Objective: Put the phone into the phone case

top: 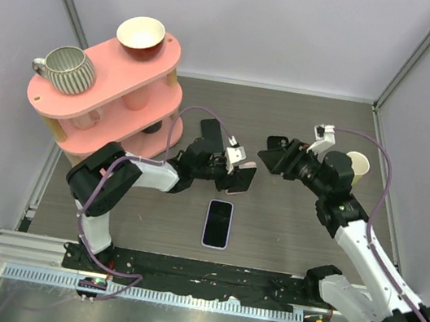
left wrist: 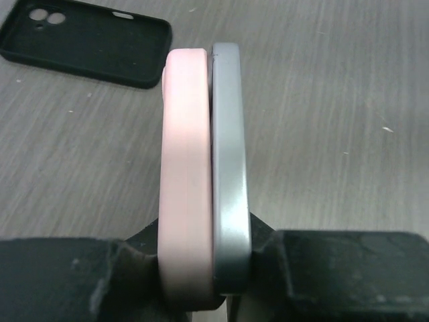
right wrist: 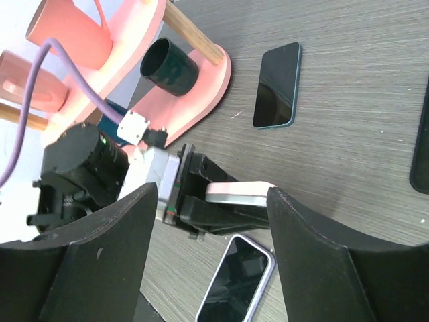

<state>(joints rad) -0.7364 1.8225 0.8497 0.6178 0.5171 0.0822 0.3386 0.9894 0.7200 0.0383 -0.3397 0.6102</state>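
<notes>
My left gripper (top: 233,174) is shut on a pink phone case (left wrist: 186,168) and a grey phone (left wrist: 228,168) pressed flat against each other. I see both edge-on between the jaws, held above the table. In the right wrist view the pair (right wrist: 240,193) sticks out of the left gripper toward my right gripper (right wrist: 211,193). The right gripper (top: 269,155) is open, just to the right of the held pair, with nothing gripped between its fingers.
A purple-edged phone (top: 218,223) lies face up on the table below the grippers. A teal phone (right wrist: 276,86) and a black case (left wrist: 87,40) also lie on the table. A pink shelf (top: 102,97) carries a mug and a bowl at the left. A cup (top: 359,164) stands at the right.
</notes>
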